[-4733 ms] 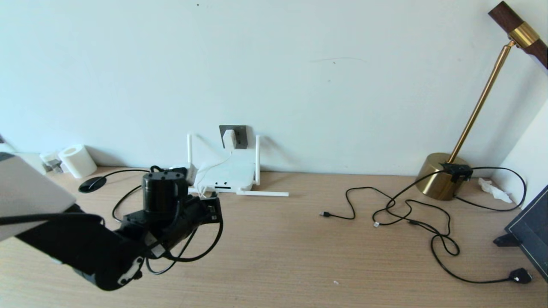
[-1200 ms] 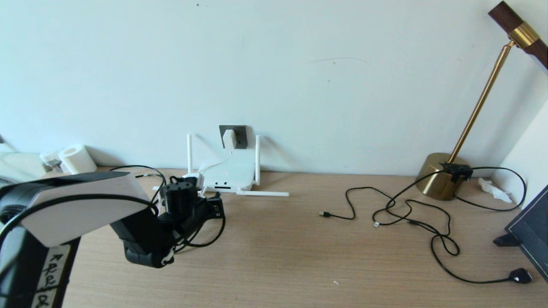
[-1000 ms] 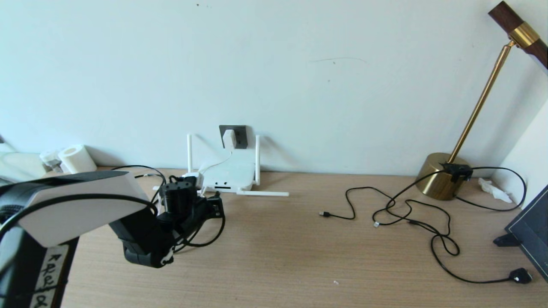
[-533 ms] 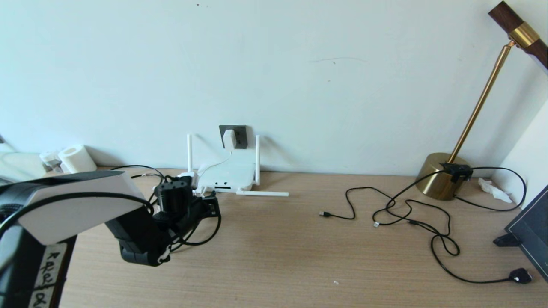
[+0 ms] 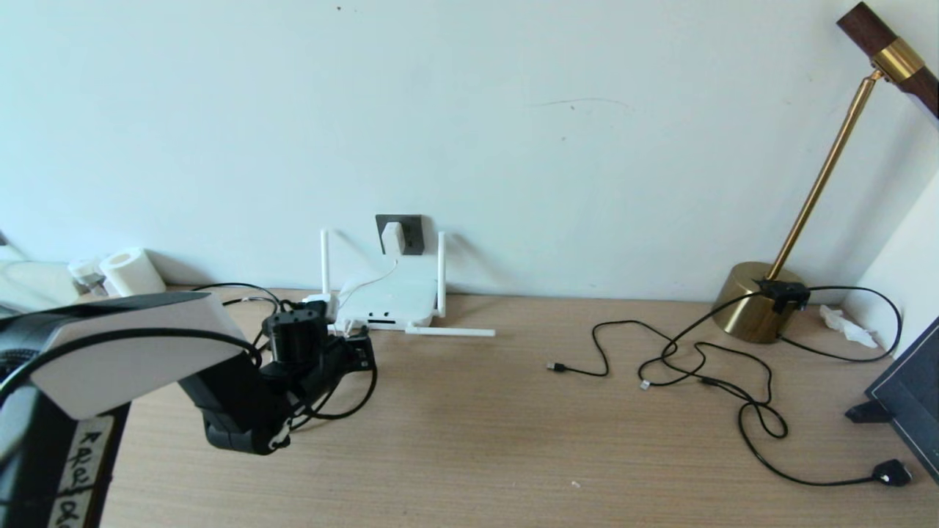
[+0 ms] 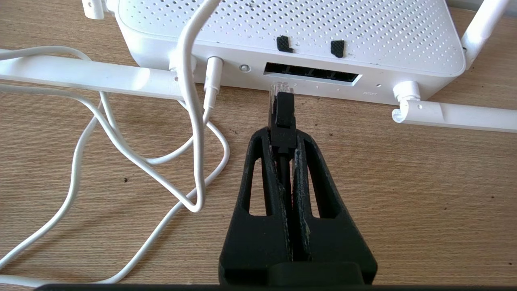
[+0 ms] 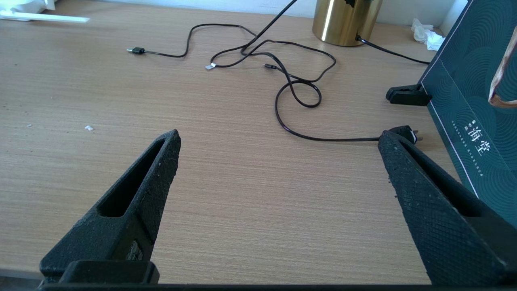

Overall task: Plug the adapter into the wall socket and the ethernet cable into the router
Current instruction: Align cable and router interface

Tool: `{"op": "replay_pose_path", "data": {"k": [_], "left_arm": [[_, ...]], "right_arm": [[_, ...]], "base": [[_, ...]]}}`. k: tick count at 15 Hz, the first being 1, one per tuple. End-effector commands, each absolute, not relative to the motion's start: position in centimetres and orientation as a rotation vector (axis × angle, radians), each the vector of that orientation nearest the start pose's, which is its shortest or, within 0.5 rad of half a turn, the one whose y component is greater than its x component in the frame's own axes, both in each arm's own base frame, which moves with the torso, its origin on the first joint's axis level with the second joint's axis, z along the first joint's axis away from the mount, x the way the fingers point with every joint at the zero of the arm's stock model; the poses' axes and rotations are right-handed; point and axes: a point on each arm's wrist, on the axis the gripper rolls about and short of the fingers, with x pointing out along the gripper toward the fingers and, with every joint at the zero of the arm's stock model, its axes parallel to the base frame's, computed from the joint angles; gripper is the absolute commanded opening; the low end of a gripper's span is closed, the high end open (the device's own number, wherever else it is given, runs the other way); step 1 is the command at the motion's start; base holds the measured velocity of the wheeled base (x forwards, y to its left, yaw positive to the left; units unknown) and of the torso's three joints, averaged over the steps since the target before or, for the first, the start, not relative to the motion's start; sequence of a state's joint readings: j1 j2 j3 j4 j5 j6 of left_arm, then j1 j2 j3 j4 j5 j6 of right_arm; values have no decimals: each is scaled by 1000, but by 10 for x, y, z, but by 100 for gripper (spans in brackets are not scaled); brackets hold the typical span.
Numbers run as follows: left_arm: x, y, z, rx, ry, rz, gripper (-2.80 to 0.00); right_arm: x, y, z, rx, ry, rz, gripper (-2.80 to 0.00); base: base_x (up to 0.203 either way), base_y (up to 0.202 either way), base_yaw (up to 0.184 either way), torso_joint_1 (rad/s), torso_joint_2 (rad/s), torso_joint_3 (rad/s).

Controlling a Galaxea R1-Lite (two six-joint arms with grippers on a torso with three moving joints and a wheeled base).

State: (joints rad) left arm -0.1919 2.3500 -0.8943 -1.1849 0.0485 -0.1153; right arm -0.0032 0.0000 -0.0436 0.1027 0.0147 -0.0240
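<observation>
In the left wrist view, the left tool [image 6: 282,139] is clamped on the ethernet cable [image 6: 282,117], just behind its plug. The plug's long axis points straight at the router [image 6: 282,36], and its clear tip is just before the row of dark ports, near the left end of that row, not yet inside. I judge the coming push must go along this axis. In the head view the adapter [image 5: 392,237] sits already in the wall socket [image 5: 411,233], upper middle. The right tool [image 7: 278,178] hangs wide apart over the surface [image 7: 242,210], well away.
</observation>
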Motion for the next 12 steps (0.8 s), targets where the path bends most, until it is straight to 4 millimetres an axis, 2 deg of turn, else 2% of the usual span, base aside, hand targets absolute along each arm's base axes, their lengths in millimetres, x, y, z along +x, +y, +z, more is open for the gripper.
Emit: {"op": "replay_pose_path", "data": {"k": [1,12], "left_arm": [[398,-76,22,-84,269,-126,-280],[403,-77,23,-84,256,-128,-280]], "right_arm": [[-26,0,77,-24,61,13,0],[-26,0,77,-24,61,13,0]], "base": [[0,0,0,0,0,0],[0,0,0,0,0,0]]}}
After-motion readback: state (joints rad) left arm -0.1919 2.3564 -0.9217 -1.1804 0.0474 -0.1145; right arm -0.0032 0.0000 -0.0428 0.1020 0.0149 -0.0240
